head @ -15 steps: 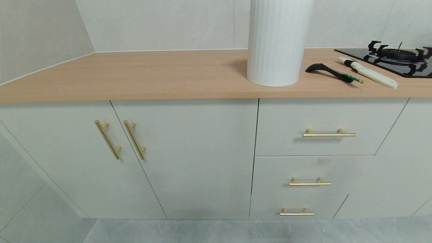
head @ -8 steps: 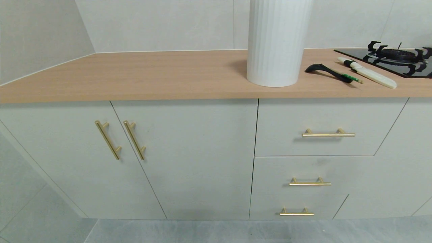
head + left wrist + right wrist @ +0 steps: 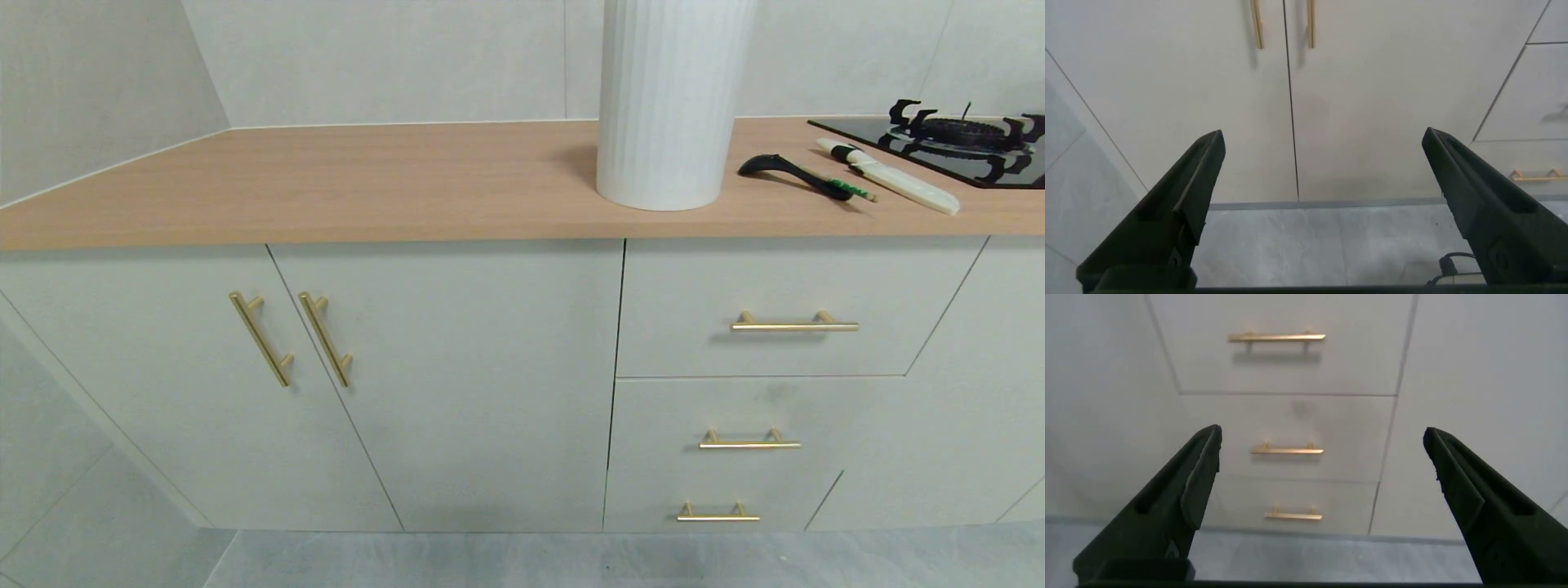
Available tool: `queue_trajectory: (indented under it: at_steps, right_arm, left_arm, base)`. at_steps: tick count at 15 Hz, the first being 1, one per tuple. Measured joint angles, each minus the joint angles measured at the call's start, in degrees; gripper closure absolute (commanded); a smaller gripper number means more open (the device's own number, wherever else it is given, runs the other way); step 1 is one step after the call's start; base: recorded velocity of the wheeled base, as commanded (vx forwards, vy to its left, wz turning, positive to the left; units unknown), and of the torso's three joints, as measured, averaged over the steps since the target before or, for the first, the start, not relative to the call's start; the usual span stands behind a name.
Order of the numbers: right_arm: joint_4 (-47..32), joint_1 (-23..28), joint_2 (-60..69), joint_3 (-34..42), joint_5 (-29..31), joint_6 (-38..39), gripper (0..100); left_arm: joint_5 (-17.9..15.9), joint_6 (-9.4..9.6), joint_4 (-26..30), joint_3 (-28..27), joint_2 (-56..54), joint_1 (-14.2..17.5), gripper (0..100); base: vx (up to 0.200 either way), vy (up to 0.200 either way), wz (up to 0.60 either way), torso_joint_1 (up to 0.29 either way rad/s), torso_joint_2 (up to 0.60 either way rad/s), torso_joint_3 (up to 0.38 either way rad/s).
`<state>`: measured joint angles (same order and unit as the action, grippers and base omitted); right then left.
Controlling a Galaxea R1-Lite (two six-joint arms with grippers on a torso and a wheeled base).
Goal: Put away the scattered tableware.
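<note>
While on countertop (image 3: 367, 175), ladle (image 3: 788, 173) beside knife (image 3: 898, 181)

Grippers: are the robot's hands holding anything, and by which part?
Nothing is held. The left gripper and the right gripper are both open and empty; the black ladle lies on the countertop.

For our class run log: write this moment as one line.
left gripper: open, empty | right gripper: open, empty | spoon, knife: on counter | drawers: shut

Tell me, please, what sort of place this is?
Probably a kitchen: a wooden counter over drawers, a gas hob at the counter's right end, and a ladle and knife lying beside it.
</note>
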<state>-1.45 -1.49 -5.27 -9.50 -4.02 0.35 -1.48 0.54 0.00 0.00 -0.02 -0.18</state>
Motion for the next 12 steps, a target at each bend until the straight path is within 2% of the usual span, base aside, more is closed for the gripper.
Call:
queue_trajectory:
  at_steps: [4, 12]
  right_arm:
    - [-0.2, -2.1, -8.6, -1.4, -1.2, -1.3, 0]
    - [1.2, -9.7, -32.0, -6.3, -1.5, -1.5, 0]
  left_arm:
    - [0.0, 0.00, 0.0, 0.0, 0.0, 0.0, 0]
    - [0.0, 0.00, 0.0, 0.0, 0.0, 0.0, 0]
  base:
    - [0.000, 0.000, 0.00, 0.000, 0.00, 0.000]
    - [0.000, 0.000, 0.00, 0.000, 0.00, 0.000]
